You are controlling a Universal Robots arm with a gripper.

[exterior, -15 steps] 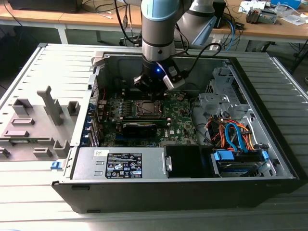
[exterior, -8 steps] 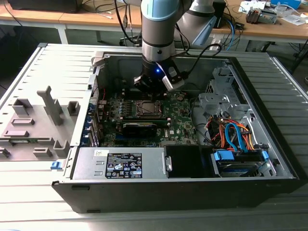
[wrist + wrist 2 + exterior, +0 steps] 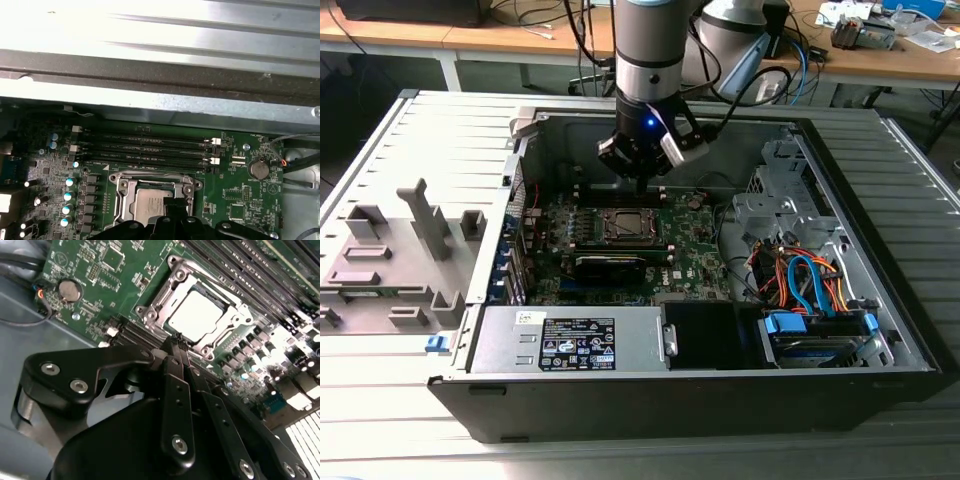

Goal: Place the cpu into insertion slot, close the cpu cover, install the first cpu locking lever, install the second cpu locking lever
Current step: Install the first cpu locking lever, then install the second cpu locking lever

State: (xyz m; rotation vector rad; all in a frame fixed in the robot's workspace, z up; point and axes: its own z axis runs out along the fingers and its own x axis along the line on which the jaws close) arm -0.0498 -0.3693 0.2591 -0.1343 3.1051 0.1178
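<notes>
An open computer case (image 3: 880,330) lies on its side on a grey slatted table (image 3: 380,140), its metal walls forming a deep box around the green circuit board (image 3: 690,255). The robot arm (image 3: 650,50) reaches straight down into this box, with the case's far wall close behind it and open room toward the exterior view's right, where a drive bay with orange and blue cables (image 3: 810,280) fills the corner. A power supply (image 3: 570,340) lines the near wall. On the board, a long black card (image 3: 610,265) lies just on the near side of the insertion slot (image 3: 625,222). The gripper (image 3: 640,180) hangs just above the slot's far edge. In the second wrist view its black fingers (image 3: 176,385) are pressed together, holding nothing, their tips over the edge of the cpu cover (image 3: 167,292), which lies flat around the cpu (image 3: 196,316) seated in the slot. The first wrist view adds the row of dark memory slots (image 3: 150,147) between the slot and the case wall, and a coin battery (image 3: 258,169).
</notes>
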